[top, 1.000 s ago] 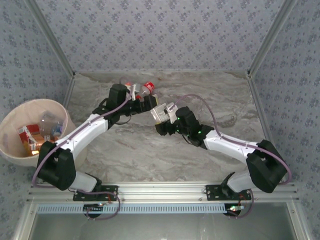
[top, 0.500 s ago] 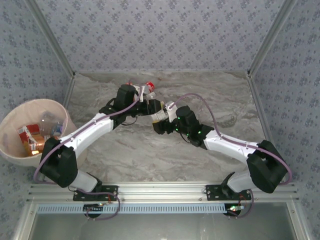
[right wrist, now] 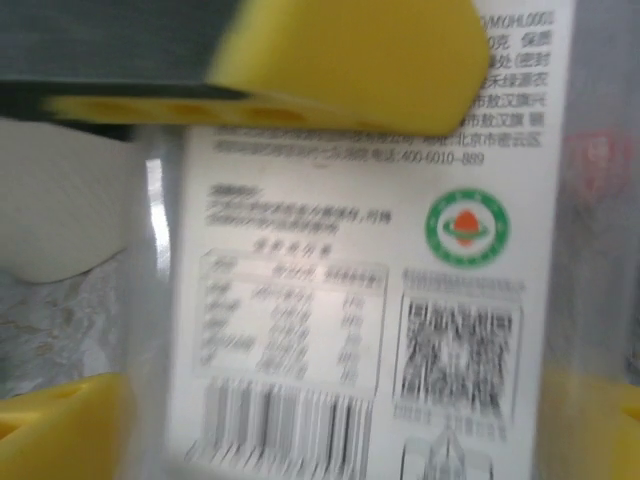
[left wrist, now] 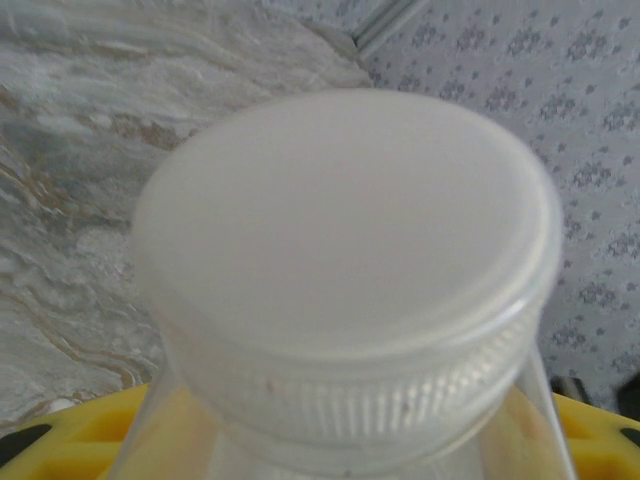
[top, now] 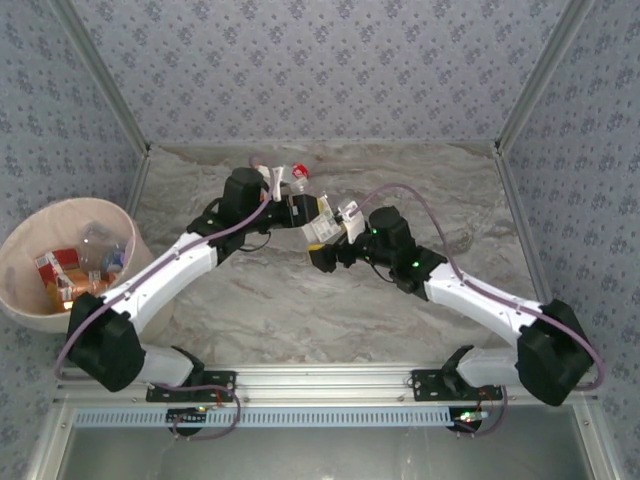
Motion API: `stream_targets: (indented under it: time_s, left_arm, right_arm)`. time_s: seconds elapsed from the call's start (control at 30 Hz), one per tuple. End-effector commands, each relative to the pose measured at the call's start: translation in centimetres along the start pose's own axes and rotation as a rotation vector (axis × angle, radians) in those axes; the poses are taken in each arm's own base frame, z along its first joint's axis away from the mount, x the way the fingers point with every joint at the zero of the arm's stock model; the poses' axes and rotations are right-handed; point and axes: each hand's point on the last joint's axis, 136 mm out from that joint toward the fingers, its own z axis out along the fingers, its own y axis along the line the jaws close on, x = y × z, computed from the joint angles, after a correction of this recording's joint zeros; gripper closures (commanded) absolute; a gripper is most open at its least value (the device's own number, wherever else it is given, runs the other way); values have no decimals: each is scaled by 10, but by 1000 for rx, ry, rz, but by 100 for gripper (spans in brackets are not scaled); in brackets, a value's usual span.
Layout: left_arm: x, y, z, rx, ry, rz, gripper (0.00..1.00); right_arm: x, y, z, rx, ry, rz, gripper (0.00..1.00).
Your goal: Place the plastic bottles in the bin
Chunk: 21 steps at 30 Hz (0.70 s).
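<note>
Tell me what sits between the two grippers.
A clear bottle with a white label sits between the left gripper and the right gripper, as the top camera shows.

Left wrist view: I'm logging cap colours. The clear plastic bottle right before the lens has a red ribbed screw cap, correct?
Not red: the clear plastic bottle right before the lens has a white ribbed screw cap, as the left wrist view shows.

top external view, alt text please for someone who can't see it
Two robot arms meet over a marbled table: the left arm grips a white-labelled plastic bottle in its jaws, the right arm has its jaws open around it. A pale bin at the left edge holds several bottles, and a red-capped bottle lies beyond the left wrist.
</note>
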Motion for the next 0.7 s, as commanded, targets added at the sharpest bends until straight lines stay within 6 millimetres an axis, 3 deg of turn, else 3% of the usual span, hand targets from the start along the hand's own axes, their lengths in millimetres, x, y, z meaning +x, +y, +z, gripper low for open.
stream_targets:
  time_s: [0.0,0.1,0.2,0.33,0.43,0.67]
  left_arm:
    - [-27,22,-15,-119,-117,25,54]
    - [-40,25,-32,-170,-163,47,54]
    - [-54,26,-56,-246,-224,88,54]
    - [-74,25,-95,-366,-307,152,54]
    - [-86,23,-124,-444,-362,194,54]
    - [-111,19,-201,-646,-525,260,54]
  right_arm:
    - [2,17,-20,-90,14,-81,0]
    - [-2,-9,-33,44,-19,-76,0]
    - [-8,-60,-49,306,-99,12,0]
    - [10,-121,-74,612,-120,181,0]
    - [26,-141,-81,711,-100,263,0]
    - [34,-151,-74,730,-76,317,0]
